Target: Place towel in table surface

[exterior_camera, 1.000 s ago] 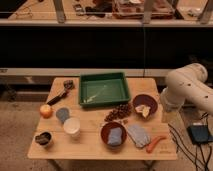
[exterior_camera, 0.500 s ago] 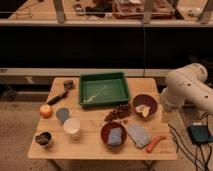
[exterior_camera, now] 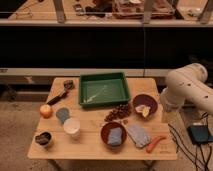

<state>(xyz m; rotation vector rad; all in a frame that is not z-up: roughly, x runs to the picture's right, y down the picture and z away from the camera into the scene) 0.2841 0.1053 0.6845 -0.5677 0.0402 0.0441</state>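
Camera view: the towel, limp and light, lies rumpled at five o'clock on the surface, likely best pinched at a raised fold. A bowl and a carrot crowd it. The claw hangs at three o'clock; I cannot tell its state.

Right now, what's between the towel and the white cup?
A brown bowl holding a blue cloth, in the camera view. The gripper is unseen; its arm stands right.

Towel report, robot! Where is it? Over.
Gripper not in view, arm beside the table's right end. Towel lying on table surface, between brown bowl and orange carrot. Nothing on it.
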